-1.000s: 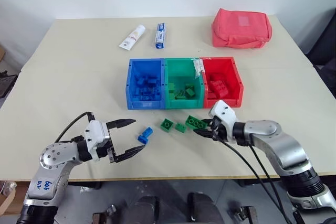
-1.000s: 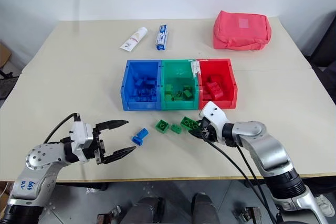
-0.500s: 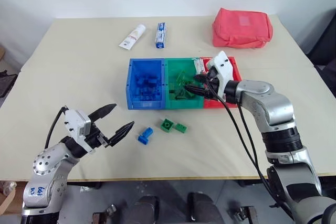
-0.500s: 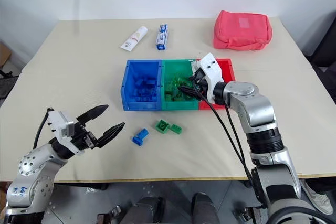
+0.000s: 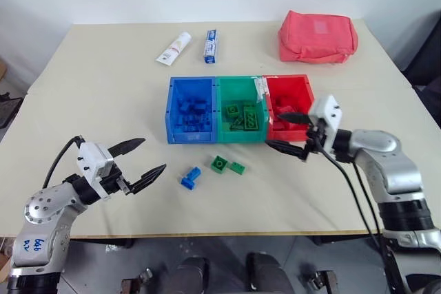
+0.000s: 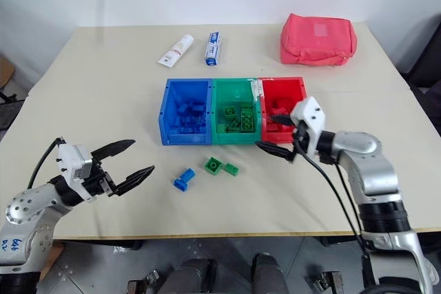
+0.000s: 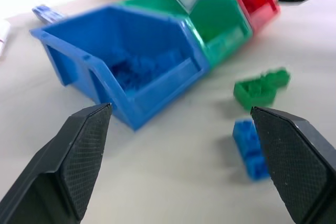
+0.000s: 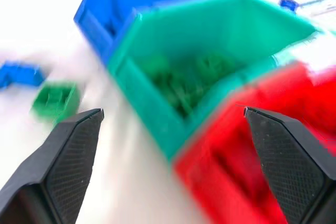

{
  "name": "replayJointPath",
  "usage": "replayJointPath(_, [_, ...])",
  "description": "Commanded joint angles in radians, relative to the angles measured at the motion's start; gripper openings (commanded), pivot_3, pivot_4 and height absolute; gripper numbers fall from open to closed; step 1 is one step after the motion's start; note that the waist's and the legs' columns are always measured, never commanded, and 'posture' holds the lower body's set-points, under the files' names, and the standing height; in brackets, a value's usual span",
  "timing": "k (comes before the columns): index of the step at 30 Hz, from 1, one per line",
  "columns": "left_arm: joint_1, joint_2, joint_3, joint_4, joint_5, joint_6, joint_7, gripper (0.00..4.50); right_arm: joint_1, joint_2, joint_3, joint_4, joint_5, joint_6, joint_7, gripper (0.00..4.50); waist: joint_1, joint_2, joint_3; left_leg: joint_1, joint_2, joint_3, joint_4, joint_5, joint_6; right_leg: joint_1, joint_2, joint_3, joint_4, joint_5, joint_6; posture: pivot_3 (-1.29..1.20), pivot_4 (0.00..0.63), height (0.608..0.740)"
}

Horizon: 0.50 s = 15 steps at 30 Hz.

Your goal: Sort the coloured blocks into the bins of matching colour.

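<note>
Three joined bins stand mid-table: blue (image 5: pixel 187 135), green (image 5: pixel 240 135) and red (image 5: pixel 286 78), each holding blocks of its own colour. In front of them on the table lie a loose blue block (image 5: pixel 191 177) and two green blocks (image 5: pixel 220 164) (image 5: pixel 237 167). My left gripper (image 5: pixel 153 155) is open and empty, off to the left of the blue block. My right gripper (image 5: pixel 275 130) is open and empty, level at the front corner of the red bin. The left wrist view has the blue block (image 7: pixel 251 148) and green blocks (image 7: pixel 260 87) ahead.
A white tube and a small blue-and-white box lie at the back of the table. A red fabric pouch (image 5: pixel 318 36) sits at the back right. The table's front edge runs just below both arms.
My right gripper lifted the large green block from the table, let it go in the green bin, opened and drew back to the right. My left gripper moved slightly left, away from the blue block.
</note>
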Motion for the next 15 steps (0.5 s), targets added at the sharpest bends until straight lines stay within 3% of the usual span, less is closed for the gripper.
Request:
replayJointPath(1, [-0.032,0.023,-0.03,0.023,0.008,-0.042,-0.08,4.5,0.102,-0.083,-0.102,-0.003,0.038,-0.121,0.125,4.48,-0.002,0.0,0.0,0.0,0.0,0.0,0.0,0.0,0.0,0.0,0.0,0.0,0.0,0.0,0.0,0.0,0.15,0.74])
replayJointPath(4, [-0.046,0.055,-0.065,0.026,-0.02,-0.019,-0.174,4.5,0.194,-0.159,-0.115,0.034,-0.004,-0.214,0.193,4.48,-0.002,0.0,0.0,0.0,0.0,0.0,0.0,0.0,0.0,0.0,0.0,0.0,0.0,0.0,0.0,0.0,0.15,0.74])
replayJointPath(8, [-0.023,0.079,-0.072,0.018,-0.043,0.007,-0.24,4.5,0.193,-0.166,-0.078,-0.038,0.038,-0.155,0.195,4.48,-0.019,0.001,0.0,0.001,0.002,0.002,-0.001,0.0,-0.001,0.0,0.001,0.001,0.001,0.0,0.0,0.0,0.15,0.74])
replayJointPath(12, [-0.025,0.064,-0.061,0.023,-0.063,0.033,-0.247,4.5,0.12,-0.132,0.029,-0.169,0.031,-0.024,0.112,4.48,-0.024,0.001,0.0,0.001,0.002,0.001,0.0,0.0,-0.001,0.0,0.001,0.002,0.001,0.0,0.0,0.0,0.15,0.74])
replayJointPath(15, [-0.039,0.052,-0.057,0.025,-0.055,0.032,-0.229,4.5,0.026,-0.063,0.194,-0.259,-0.016,0.148,0.009,4.48,-0.024,0.001,0.0,0.001,0.002,0.0,0.0,0.0,-0.001,0.0,0.0,0.003,0.001,0.0,0.0,0.0,0.15,0.74])
